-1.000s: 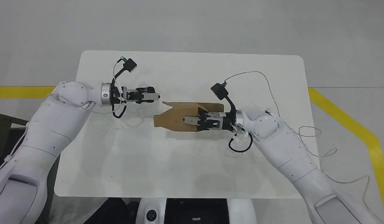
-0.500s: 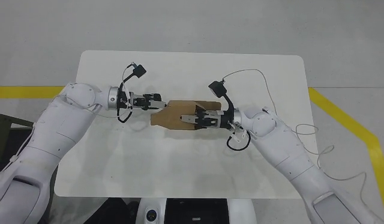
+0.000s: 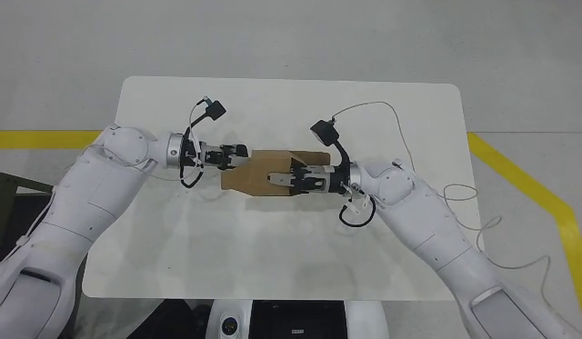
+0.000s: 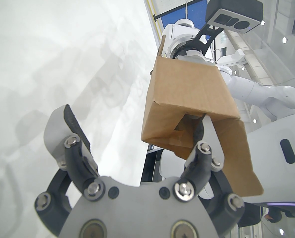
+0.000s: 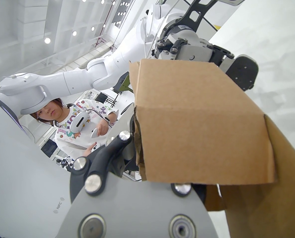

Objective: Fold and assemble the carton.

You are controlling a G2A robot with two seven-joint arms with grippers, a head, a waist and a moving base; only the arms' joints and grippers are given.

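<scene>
Both arms are pointing inward, right tool [image 3: 284, 179] gripping the one carton [image 3: 250, 177], left tool [image 3: 236, 152] splayed open at its end.

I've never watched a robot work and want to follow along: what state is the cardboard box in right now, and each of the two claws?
carton: set up as a box, the end by the left gripper unclosed, flap sticking out.
left gripper: open, one finger poked into the carton's open end.
right gripper: shut on the carton, holding its other end.
</scene>
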